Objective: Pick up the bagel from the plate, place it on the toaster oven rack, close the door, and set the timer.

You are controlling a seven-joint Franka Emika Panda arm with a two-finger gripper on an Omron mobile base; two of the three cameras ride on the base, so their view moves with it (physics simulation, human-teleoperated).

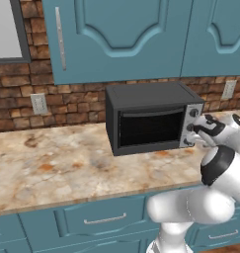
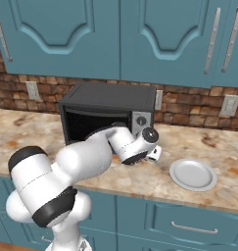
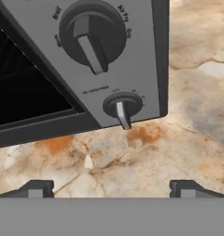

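Black door (image 1: 150, 127) shut, plate (image 2: 193, 174) bare — timer step: gripper (image 3: 111, 186), jaws spread and empty, must close on the lowest knob (image 3: 122, 107).

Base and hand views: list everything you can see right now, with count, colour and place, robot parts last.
toaster oven: one, black, on the counter against the brick wall
door: one, dark glass, shut
knobs: three, dark, on the silver control panel at the oven's right
plate: one, pale grey-white, bare, on the counter right of the oven
counter: one, tan marble
wall outlets: several, white, on the brick wall
cabinets: teal, above and below the counter
gripper: one, dark fingertips, open, in front of the knobs
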